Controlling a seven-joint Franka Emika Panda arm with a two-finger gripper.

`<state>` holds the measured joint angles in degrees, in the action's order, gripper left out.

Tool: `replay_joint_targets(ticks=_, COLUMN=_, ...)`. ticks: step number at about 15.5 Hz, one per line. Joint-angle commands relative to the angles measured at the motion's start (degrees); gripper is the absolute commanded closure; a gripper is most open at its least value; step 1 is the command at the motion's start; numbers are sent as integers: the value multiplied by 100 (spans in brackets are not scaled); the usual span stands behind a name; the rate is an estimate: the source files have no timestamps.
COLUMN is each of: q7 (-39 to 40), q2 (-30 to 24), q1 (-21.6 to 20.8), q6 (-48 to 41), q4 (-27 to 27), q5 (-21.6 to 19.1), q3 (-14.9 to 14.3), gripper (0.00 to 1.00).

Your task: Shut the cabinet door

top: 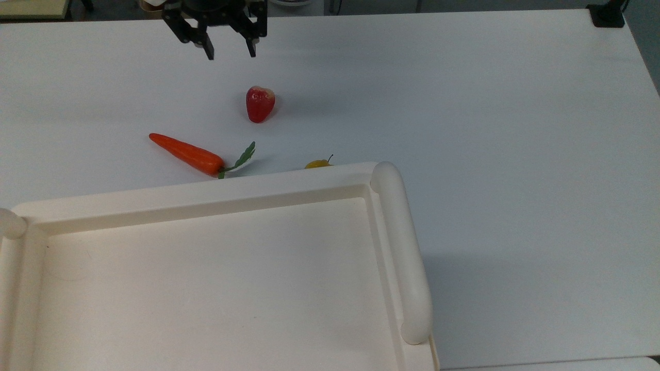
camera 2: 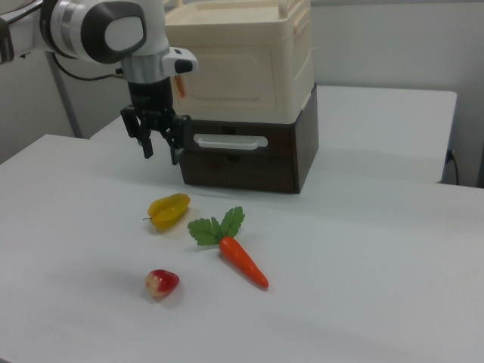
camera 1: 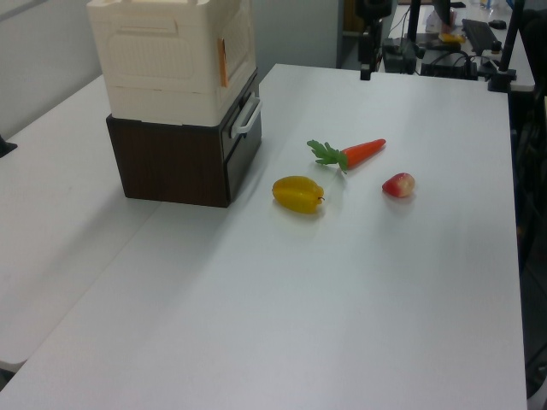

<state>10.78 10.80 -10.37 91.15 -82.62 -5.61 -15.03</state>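
cabinet door [camera 2: 240, 66] flush, well apart from spread tool [camera 2: 161, 148].

Lighting bright and even, soft overhead source. Faint diffuse shadows fall on the white table [top: 515, 129] beside the cabinet [top: 402, 257]. Mild glare on the cabinet's top; slight softness throughout

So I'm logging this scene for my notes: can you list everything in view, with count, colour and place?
cabinet: one, cream, on top of the drawer unit.
cabinet door: one, cream, flush with the cabinet front.
drawer unit: one, dark brown with a white handle, on the table.
table: one, white.
carrot: one, orange with green leaves, on the table near the cabinet.
yellow fruit: one, in front of the drawer unit.
red fruit: one, on the table near the carrot.
gripper: one, black, open, above the table, holding nothing.
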Motion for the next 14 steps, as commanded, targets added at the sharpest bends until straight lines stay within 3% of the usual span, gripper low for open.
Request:
replay_joint_targets(ticks=1, q7=-112, q2=-280, q1=122, q6=-308, q4=-254, q5=376, q3=17, gripper=0)
replay_joint_targets(ticks=7, q7=-683, q2=-613, q1=123, q6=-318, q4=-684, q5=841, q3=44, gripper=0)
replay_joint_targets(ticks=14, q7=-630, q2=-737, q1=245, q6=-300, q4=-755, q5=816, q3=35, gripper=0)
